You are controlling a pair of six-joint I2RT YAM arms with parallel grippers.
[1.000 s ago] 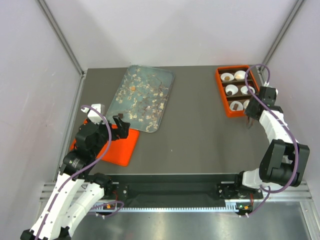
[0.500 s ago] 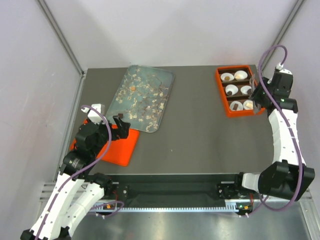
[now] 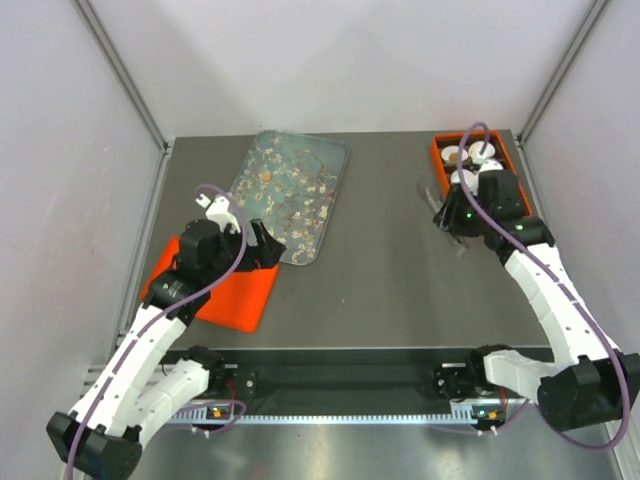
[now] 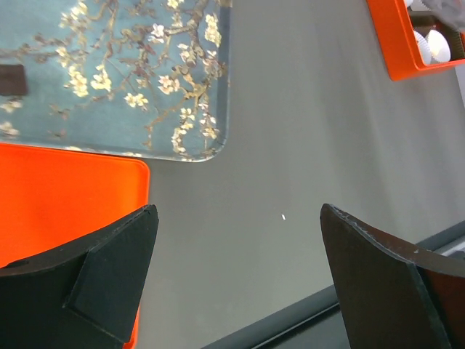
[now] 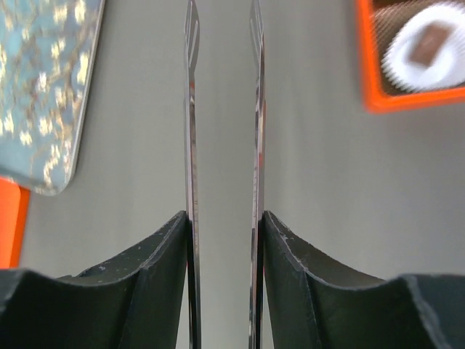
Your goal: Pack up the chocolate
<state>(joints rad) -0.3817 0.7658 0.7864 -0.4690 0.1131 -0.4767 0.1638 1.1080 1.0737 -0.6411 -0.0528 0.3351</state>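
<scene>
While right fingers (image 5: 145,276) are clamping empty tongs (image 5: 190,109), chocolate (image 4: 9,78) is lying leftward on the tray (image 4: 182,43), nearer the spread left fingers (image 4: 109,283).

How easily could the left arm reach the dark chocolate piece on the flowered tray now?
Probably yes: the open left gripper hovers close to the tray, the chocolate piece lies uncovered, and nothing stands between them.

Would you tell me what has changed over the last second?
The right tool, gripping the tongs, swung left from the orange box's right side to its left. The left tool edged forward toward the patterned tray. Tray, box and orange lid stayed put.
</scene>
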